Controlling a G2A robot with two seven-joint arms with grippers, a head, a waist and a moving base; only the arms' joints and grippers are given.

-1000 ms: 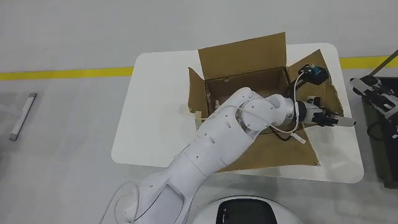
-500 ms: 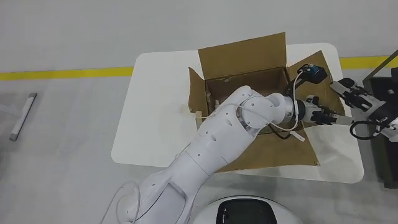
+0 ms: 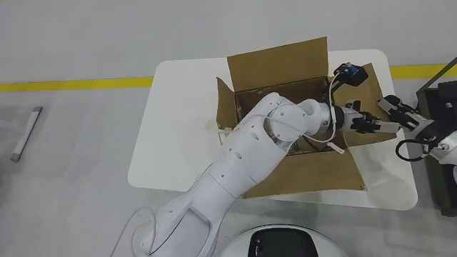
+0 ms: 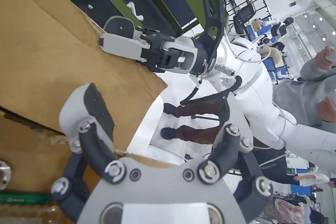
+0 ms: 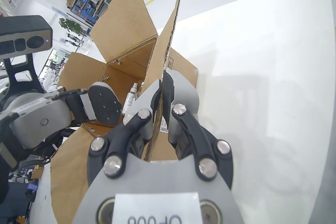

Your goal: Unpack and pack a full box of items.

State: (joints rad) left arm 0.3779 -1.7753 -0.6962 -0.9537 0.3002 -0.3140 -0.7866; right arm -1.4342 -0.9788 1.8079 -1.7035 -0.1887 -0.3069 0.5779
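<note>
Box [image 3: 278,64] sits mid-worktop [image 3: 178,128], all four flaps folded out, top open. Contents are in there: small spray bottle [image 5: 131,97] standing against an inner wall, plus something green and packaged [image 4: 23,198] low in the box, can't tell what. Left arm is reaching across the box to its right side. Left end effector [image 4: 158,104] is wide open, nothing between the pads, hovering over the right flap [image 5: 168,33] near the box's corner. Further right, the right end effector [image 5: 161,88] is clamped tight on that flap's outer edge, cardboard pinched between both pads, flap held up off the worktop. My read on progress: early. The box is opened and the flap is being held out of the way, but I see no item in either end effector, so unpacking has barely begun. Left to do: pull every item out, then put the lot back in. Next move probably needs the left end effector down into the box while the right holds the flap.
</note>
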